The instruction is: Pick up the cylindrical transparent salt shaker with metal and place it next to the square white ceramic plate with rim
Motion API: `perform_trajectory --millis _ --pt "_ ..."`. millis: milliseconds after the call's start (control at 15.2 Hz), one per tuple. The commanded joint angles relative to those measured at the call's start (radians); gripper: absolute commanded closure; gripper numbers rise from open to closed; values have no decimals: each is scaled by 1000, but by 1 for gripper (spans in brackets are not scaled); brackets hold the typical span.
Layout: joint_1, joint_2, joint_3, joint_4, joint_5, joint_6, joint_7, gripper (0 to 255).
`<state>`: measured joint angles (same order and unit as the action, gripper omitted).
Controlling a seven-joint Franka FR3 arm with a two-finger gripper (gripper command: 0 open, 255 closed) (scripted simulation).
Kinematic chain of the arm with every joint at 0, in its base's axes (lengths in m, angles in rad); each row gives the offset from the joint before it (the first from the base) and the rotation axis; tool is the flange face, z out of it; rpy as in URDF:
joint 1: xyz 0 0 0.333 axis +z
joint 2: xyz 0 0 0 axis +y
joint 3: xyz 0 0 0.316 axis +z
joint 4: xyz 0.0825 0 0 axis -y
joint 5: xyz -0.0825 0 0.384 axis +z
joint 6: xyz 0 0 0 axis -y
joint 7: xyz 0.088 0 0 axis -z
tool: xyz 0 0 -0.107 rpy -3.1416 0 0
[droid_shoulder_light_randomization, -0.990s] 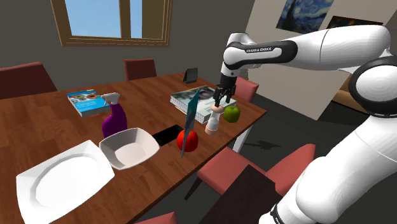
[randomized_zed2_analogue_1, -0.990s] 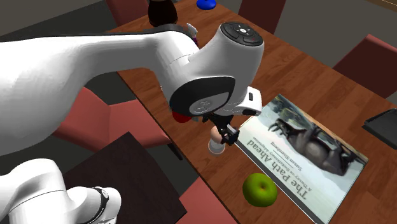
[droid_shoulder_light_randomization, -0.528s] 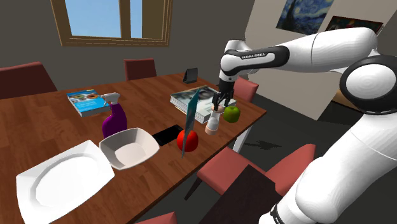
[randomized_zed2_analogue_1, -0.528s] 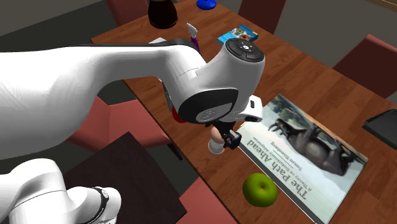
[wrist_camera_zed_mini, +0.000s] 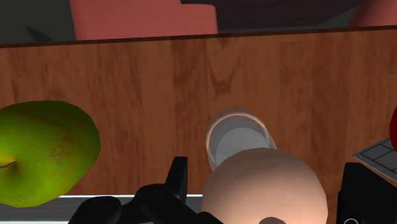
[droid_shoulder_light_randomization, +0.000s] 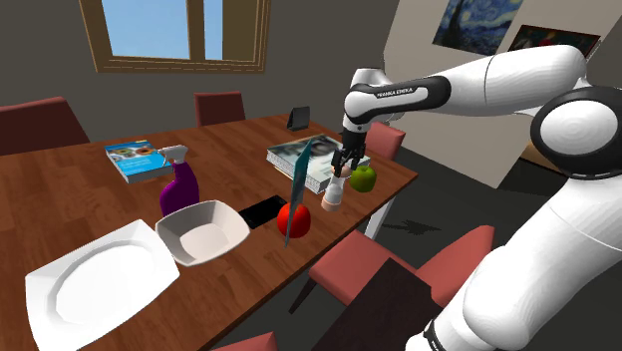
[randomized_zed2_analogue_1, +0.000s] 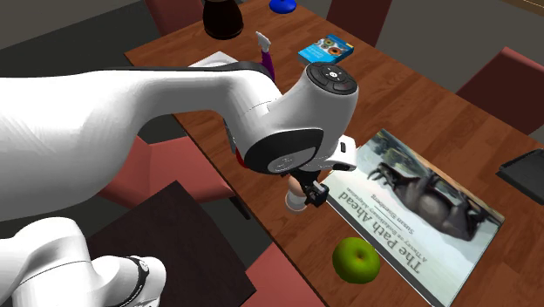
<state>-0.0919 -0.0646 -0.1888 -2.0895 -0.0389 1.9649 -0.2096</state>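
The salt shaker (droid_shoulder_light_randomization: 333,195) stands upright near the table's edge, between a green apple (droid_shoulder_light_randomization: 362,178) and a red apple (droid_shoulder_light_randomization: 294,219). It has a clear body (wrist_camera_zed_mini: 236,136) and a pale pinkish domed cap (wrist_camera_zed_mini: 264,184). My gripper (droid_shoulder_light_randomization: 344,168) hangs right over it, open, one finger (wrist_camera_zed_mini: 178,184) on each side of the cap with a small gap on both sides. From the second exterior view the gripper (randomized_zed2_analogue_1: 309,188) covers only part of the shaker's cap. The square white plate (droid_shoulder_light_randomization: 98,286) lies at the far end of the table, at the shoulder view's lower left.
A large book (droid_shoulder_light_randomization: 307,156) lies just behind the shaker. An open laptop stands by the red apple. A white bowl (droid_shoulder_light_randomization: 204,232), a purple spray bottle (droid_shoulder_light_randomization: 179,185), a flat black object (droid_shoulder_light_randomization: 261,210) and a blue book (droid_shoulder_light_randomization: 135,159) lie between shaker and plate. Red chairs (droid_shoulder_light_randomization: 364,267) ring the table.
My gripper has come down a little over the shaker, so its fingers now flank the cap. The shaker has not moved.
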Motion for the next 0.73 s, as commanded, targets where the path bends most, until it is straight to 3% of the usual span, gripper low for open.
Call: perform_trajectory --millis 0,66,660 --pt "0 0 0 0 0 0 0 0" --pt "0 0 0 0 0 0 0 255" --pt "0 0 0 0 0 0 0 255"
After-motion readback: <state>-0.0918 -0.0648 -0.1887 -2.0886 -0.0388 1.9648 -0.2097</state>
